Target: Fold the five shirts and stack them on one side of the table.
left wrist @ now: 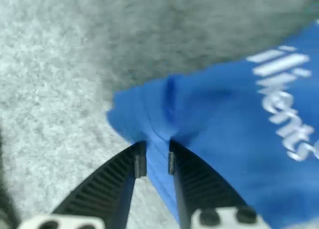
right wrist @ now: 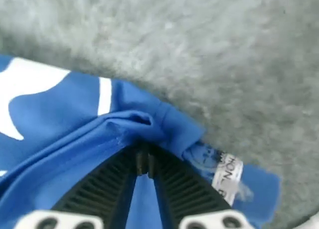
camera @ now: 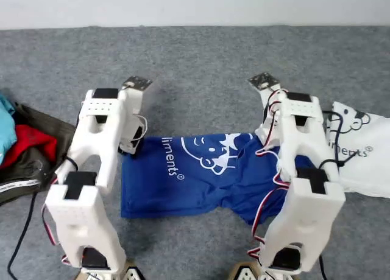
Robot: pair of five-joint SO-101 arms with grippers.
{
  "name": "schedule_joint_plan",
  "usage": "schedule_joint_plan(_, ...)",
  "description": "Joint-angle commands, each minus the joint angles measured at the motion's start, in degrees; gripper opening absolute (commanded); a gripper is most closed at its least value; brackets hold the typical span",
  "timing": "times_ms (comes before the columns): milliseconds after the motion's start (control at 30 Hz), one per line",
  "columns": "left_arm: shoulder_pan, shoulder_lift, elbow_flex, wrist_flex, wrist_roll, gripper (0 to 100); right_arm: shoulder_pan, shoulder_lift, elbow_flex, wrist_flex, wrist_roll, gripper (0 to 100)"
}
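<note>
1. left gripper [left wrist: 155,162]: jaws nearly closed, over blue shirt [camera: 201,176] edge; shirt at table centre.
2. right gripper [right wrist: 146,163]: clamped tight on a fold of the same shirt.
3. progress: early, i'd say. white shirt [camera: 365,152] at 3 o'clock, maybe folded; crumpled pile [camera: 24,146] at 9 o'clock not done.

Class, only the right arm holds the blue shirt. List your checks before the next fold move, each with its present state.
The left hand pinches the blue shirt's edge: not yet, its jaws are still apart.
The right hand pinches it beside the neck label: ok.
The blue shirt lies flat: not ok, a sleeve is bunched.
The white shirt is clear of it: cannot tell, the right arm covers the gap.
The shirt pile lies apart from it: ok.
</note>
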Motion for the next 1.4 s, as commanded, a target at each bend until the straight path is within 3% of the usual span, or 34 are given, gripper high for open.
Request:
schedule_joint_plan(0,-2.11,2.02,-0.31,-3.25,-0.7,8,4.44,1.89,-5.27,0.13,0.44,0.9)
schedule_joint_plan(200,-3.25,0.97,-1.01,-1.05,-0.88,8,8.13,2.33,-13.27,4.0,0.44,0.9)
schedule_joint_plan(467,1.49,-11.43,-3.21,6.24,-0.53,8,6.9,2.24,-24.88,18.42,0.26,0.9)
schedule_joint_plan(733,12.04,-17.93,-2.86,14.95,-0.53,8,4.26,-0.31,-30.86,31.52,0.26,0.9)
schedule_joint_plan(1033,27.34,-12.48,1.8,11.34,-0.53,8,6.46,-8.31,-30.68,36.79,0.44,0.9)
schedule_joint_plan(1367,37.98,0.18,2.15,11.08,-0.97,8,14.81,-19.12,-30.68,36.7,0.7,0.9)
